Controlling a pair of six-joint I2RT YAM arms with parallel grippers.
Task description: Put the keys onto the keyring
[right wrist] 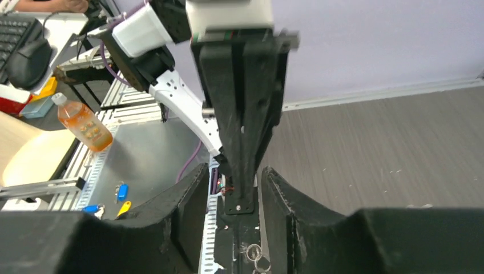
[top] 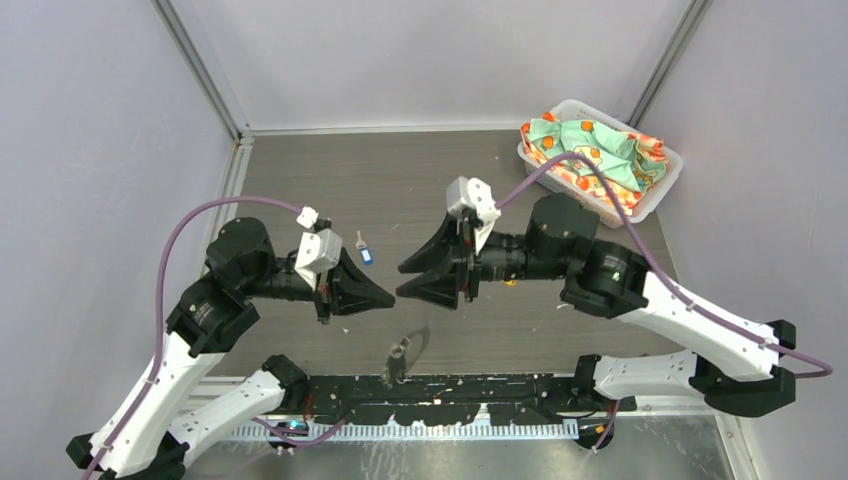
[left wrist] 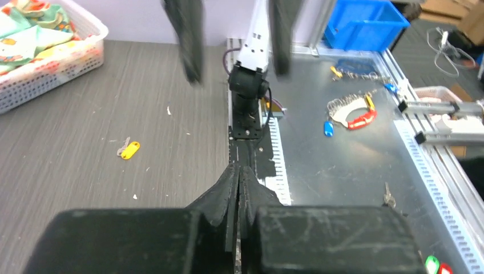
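Note:
My left gripper (top: pixel 390 296) (left wrist: pixel 238 169) is shut, and a sliver of speckled grey band shows deep between its jaws. Below it the keyring (top: pixel 405 352), a floppy grey loop, looks blurred near the front edge; some of its small metal rings (right wrist: pixel 257 258) show under my right gripper. Tip to tip with the left one, the right gripper (top: pixel 402 282) (right wrist: pixel 234 170) is open with nothing between its fingers. A blue-headed key (top: pixel 365 254) lies on the table behind the left gripper. The yellow-headed key (left wrist: pixel 130 149) lies flat on the table by the right arm.
A white basket (top: pixel 655 195) (left wrist: pixel 51 65) of patterned cloth stands at the back right. The black base plate (top: pixel 450 390) runs along the front edge. Beyond the table, a metal bench holds a blue bin (left wrist: pixel 365 23), spare keys (left wrist: pixel 351 114) and a bottle (right wrist: pixel 83 123).

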